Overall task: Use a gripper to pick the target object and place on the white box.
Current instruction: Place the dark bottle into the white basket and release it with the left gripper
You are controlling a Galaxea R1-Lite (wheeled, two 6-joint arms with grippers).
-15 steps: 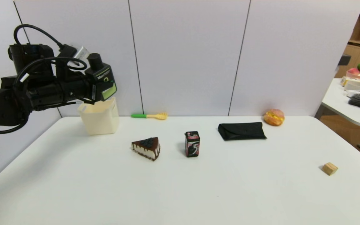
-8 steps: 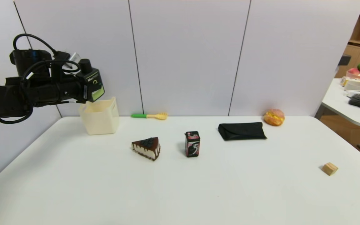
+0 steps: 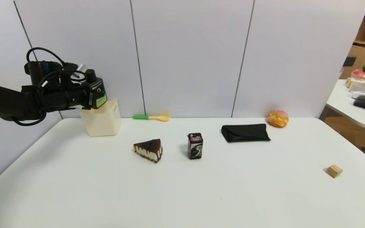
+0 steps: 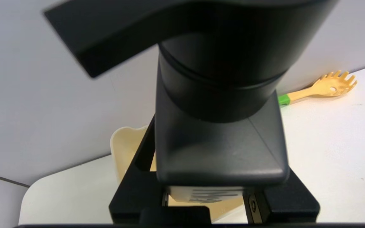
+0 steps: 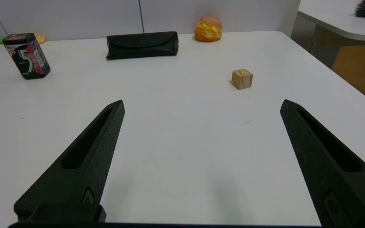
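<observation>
Flanking white box (image 3: 101, 122): spoon (image 3: 152, 117), cake (image 3: 148, 150)

Glossy black plastic pump bottle (image 3: 97, 94), smooth cream plastic basket (image 3: 102, 122), matt white table (image 3: 182, 190), wooden cube (image 3: 334, 171)

Wide bare table (image 3: 182, 196) along the near side, passable. Across the middle, apart: cake slice (image 3: 148, 149), gum box (image 3: 195, 145), black case (image 3: 245, 132). Far left corner taken by white box (image 3: 101, 122), left gripper (image 3: 89, 99) clamping pump bottle (image 3: 97, 93) over its rim.
</observation>
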